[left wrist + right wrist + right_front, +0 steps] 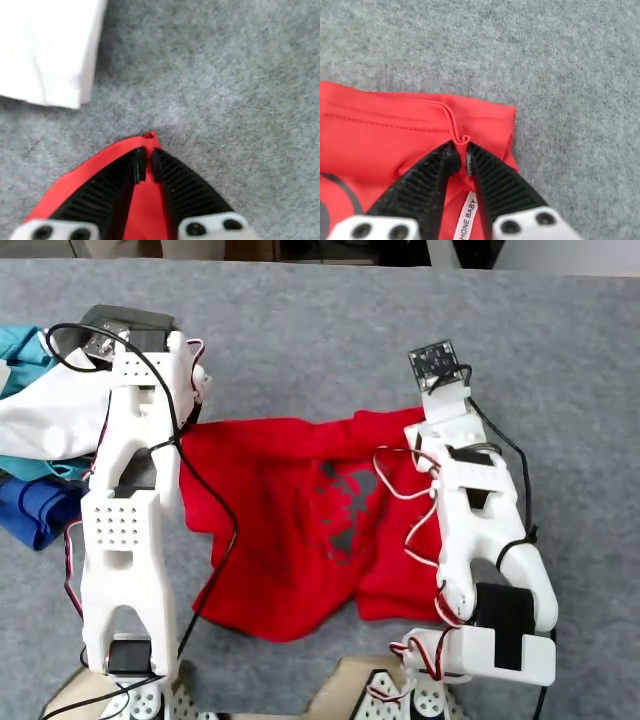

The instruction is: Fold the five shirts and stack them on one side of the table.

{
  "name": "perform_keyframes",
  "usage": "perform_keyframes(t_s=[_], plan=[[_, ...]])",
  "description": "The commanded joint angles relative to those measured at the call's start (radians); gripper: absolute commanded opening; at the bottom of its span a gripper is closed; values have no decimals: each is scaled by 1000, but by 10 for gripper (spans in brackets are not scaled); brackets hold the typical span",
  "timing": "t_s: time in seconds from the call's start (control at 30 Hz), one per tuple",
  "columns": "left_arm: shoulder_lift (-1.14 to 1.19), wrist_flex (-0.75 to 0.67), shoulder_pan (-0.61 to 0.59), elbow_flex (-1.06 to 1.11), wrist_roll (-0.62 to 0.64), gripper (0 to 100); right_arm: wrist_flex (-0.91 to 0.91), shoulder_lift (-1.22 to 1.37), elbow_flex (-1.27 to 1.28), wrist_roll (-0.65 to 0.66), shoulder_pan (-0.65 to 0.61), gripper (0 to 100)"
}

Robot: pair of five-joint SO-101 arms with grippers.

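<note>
Grey carpet-like bench (330, 330), arms side by side at the near edge. Red shirt (300, 530) lies flat in the middle, between the two arms, its long axis running left to right. Its far edge spans from one hand to the other, and the rest of the cloth lies back toward the arm bases.

Left hand (148, 167): pinched tight on the far left corner of the red shirt, a red tip just poking past the fingertips. Right hand (462, 155): clamped on the hem at the far right corner, hem bunched between the pads. Neither is nearer; each has its own corner.

Pile of other shirts sits at the left edge beside the left arm: white shirt (40, 420) on top, teal (20, 345) and blue (30, 505) showing around it.

Judgement: your fold likely means drawing both corners together toward the bases. Keep the hands level, or the far edge will skew.
</note>
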Motion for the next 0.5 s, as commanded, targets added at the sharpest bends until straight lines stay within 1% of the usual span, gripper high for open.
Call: perform_keyframes(t_s=[0.0, 0.17, 0.2, 0.37, 0.47], plan=[[-16, -9, -3, -48, 11, 28, -17, -4, -47, 0, 10, 5], [-16, -3, -3, -43, 11, 34, -17, -4, -47, 0, 10, 5], [-16, -2, -3, -43, 11, 48, -17, -4, -47, 0, 10, 5], [-21, 38, -3, -49, 12, 195, -17, -4, -47, 0, 10, 5], [-18, 48, -3, -46, 12, 195, -17, -4, -47, 0, 10, 5]])
